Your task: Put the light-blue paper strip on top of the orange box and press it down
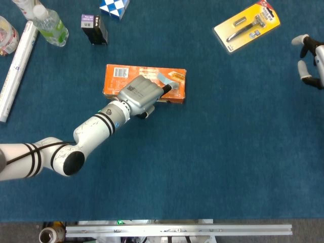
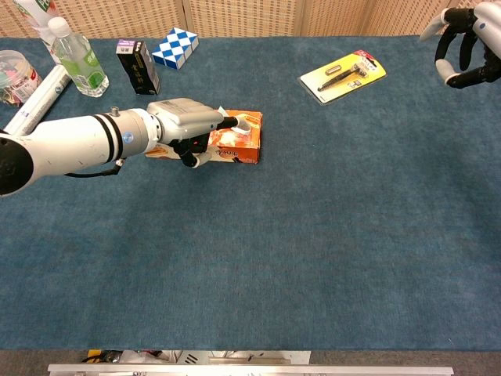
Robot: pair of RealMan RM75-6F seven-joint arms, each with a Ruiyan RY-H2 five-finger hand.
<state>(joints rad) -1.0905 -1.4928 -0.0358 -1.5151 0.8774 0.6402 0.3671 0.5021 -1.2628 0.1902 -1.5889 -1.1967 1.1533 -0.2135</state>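
Note:
The orange box [image 1: 126, 78] [image 2: 249, 142] lies flat on the blue table cover, left of centre. The light-blue paper strip [image 1: 170, 81] [image 2: 244, 125] rests on the box's right end, one end tucked under my left hand's fingertips. My left hand [image 1: 139, 93] [image 2: 184, 121] lies over the box top, knuckles up, and holds the strip's near end down against the box. Its thumb hangs at the box's front side. My right hand [image 1: 310, 61] [image 2: 460, 47] hovers at the far right edge, fingers curved and apart, holding nothing.
A yellow razor pack [image 1: 246, 26] lies at the back right. At the back left are a water bottle [image 1: 49, 24], a black box [image 1: 94, 28], a blue-white cube [image 1: 113, 7], a long white roll [image 1: 17, 68] and a clear tub [image 2: 14, 74].

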